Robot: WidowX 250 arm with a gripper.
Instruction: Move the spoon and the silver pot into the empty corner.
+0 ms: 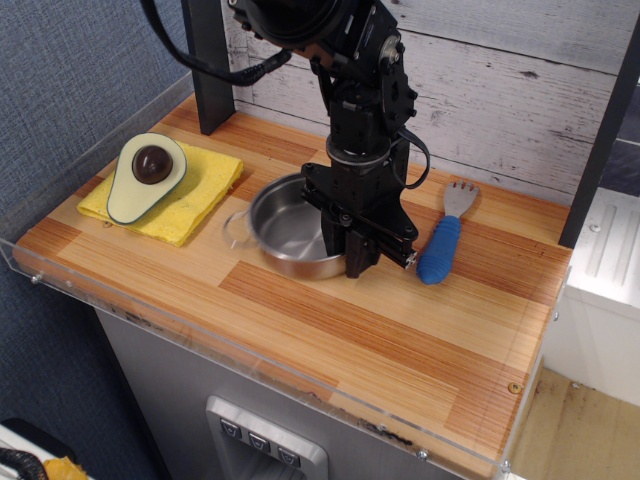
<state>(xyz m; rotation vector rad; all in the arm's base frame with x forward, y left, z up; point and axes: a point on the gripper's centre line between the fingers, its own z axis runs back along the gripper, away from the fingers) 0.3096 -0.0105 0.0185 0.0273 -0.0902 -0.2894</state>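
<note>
The silver pot (pixel 288 232) stands in the middle of the wood countertop and looks slightly tilted. My gripper (pixel 352 254) comes down from above and is shut on the pot's right rim, one finger inside and one outside. The spoon (pixel 441 246), with its blue handle and grey tined head, lies flat just right of the gripper, apart from it. The empty corner (pixel 455 375) is the bare front-right part of the counter, with a small round metal fitting (pixel 514 387).
An avocado toy (pixel 147 176) lies on a yellow cloth (pixel 200 192) at the back left. A black post (pixel 208 70) stands behind it. A clear acrylic rim (pixel 180 322) edges the counter. A white plank wall (pixel 500 90) closes the back.
</note>
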